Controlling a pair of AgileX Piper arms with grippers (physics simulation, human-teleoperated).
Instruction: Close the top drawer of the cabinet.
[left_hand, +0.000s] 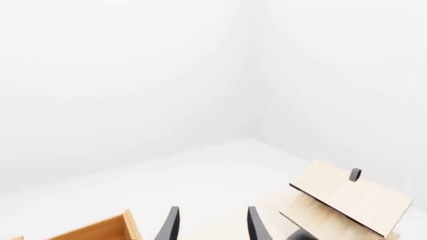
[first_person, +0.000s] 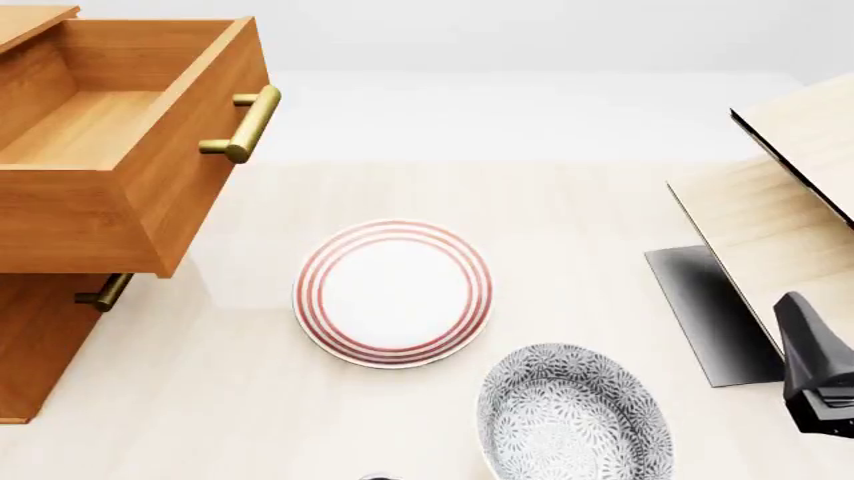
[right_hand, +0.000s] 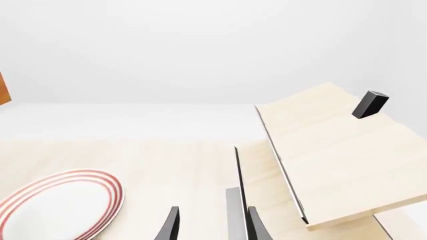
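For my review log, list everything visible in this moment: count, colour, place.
Orange-brown wooden cabinet: one, far left.
Top drawer with brass bar handle: one, pulled open, nothing seen inside.
Lower brass handle: one, beneath it.
Red-ringed white plate: one, table centre.
Grey patterned plate: one, nearer, right of centre.
Pale light-wood unit with black panel: one, right.
Light wooden table: one.
Left pincer: open, holds nothing.
Right pincer: open, holds nothing.

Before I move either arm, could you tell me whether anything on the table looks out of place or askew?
Yes: the top drawer of the cabinet stands pulled far out and shows its bare floor, while the drawer below sits shut. The pale wood unit on the right also has its top panel tilted.
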